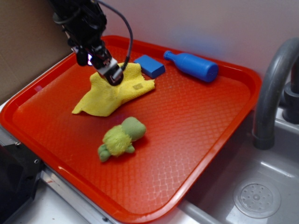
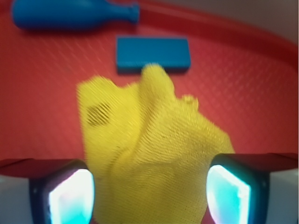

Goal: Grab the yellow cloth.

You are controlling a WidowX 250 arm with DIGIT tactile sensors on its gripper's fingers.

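Cloth (image 1: 113,94) sits crumpled on the red tray (image 1: 196,135), back-left area, one corner trailing toward the tray's left edge. Tan label patch (image 1: 138,86) faces up near its right side; in the wrist view the same patch reads as a dark smudge on the left part of the fabric.

Gripper (image 1: 113,74) hovers above the cloth, arm coming in from the upper left. Wrist view: fingers (image 2: 72,196) are spread, one at each bottom corner of the frame, and the cloth (image 2: 149,154) fills the gap between them, bunched into a raised fold. Fabric lies below both fingers, not in contact with them. Not clamped on anything.

Blue block (image 1: 149,66) lies just behind the cloth, with a peak of the fabric overlapping its near edge in the wrist view (image 2: 153,53). Blue bottle (image 1: 192,65) lies on its side further back, right of the block, apart from it. Green-yellow plush toy (image 1: 120,139) lies in front of the cloth toward the tray's near side, clear of it.

Tray rests on the bench beside a sink (image 1: 261,196), with a grey faucet (image 1: 273,93) at the right edge.
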